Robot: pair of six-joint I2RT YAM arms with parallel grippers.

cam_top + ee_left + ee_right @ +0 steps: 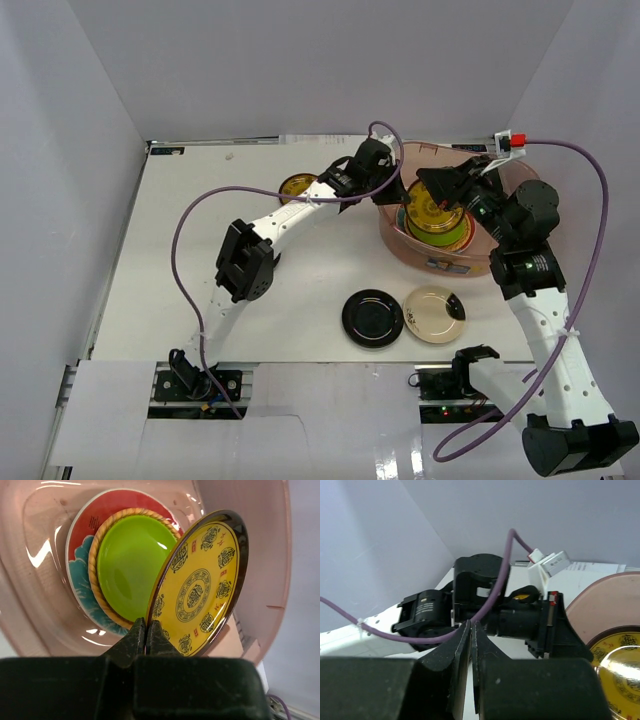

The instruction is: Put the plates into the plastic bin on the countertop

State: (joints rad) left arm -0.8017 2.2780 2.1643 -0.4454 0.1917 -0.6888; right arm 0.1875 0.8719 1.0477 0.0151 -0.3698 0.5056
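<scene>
While tight on plate (200,587), end effector (146,630)

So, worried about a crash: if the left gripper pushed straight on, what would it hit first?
Probably the lime green plate stacked in the plastic bin, ahead of the left gripper and its yellow plate; depth is unclear.

Plain white walls (300,60) (evenly lit)

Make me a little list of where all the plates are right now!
Left gripper: shut on yellow plate, held tilted over the bin
Right gripper: shut, holding nothing
Inside bin: red plate, woven plate, green plate, stacked
On table: black plate, cream plate, side by side
</scene>
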